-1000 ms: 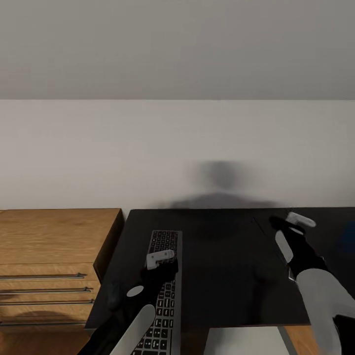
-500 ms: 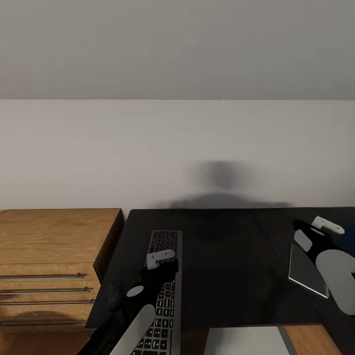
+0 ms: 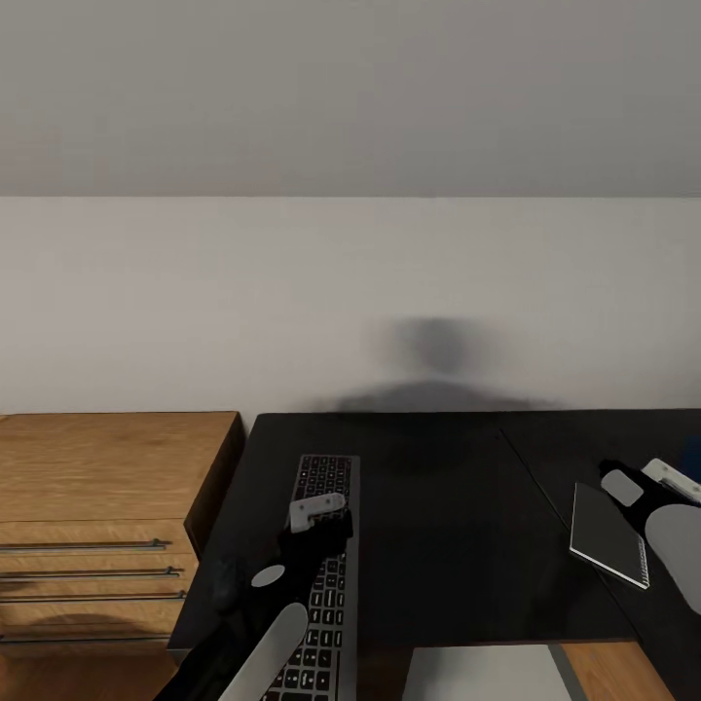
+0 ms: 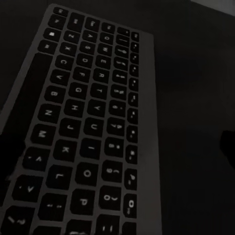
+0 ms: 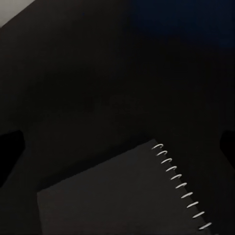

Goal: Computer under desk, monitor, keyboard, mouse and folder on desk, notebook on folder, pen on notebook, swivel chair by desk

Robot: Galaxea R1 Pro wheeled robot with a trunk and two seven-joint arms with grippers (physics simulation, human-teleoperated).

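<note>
On the black desk (image 3: 438, 487) the slim keyboard (image 3: 329, 574) lies lengthwise, and my left gripper (image 3: 317, 510) hovers just above its middle; its keys (image 4: 93, 132) fill the left wrist view. One dark fingertip (image 4: 228, 147) sits far out at the edge, so the jaws look open and empty. The dark mouse (image 3: 226, 582) rests left of the keyboard. The grey spiral notebook (image 3: 608, 534) (image 5: 132, 196) lies flat on the desk at the right. My right gripper (image 3: 678, 471) hangs open beyond it, fingertips (image 5: 11, 147) wide apart. A blue folder (image 5: 186, 19) edge lies past the notebook.
An oak dresser (image 3: 107, 487) with bar handles stands against the desk's left end. A light grey computer top (image 3: 482, 674) shows below the desk's front edge. A pale sloped wall (image 3: 350, 292) rises right behind the desk.
My right arm has swung right and back toward the view's edge, uncovering the notebook lying on the desk. The left arm and keyboard have not moved.
</note>
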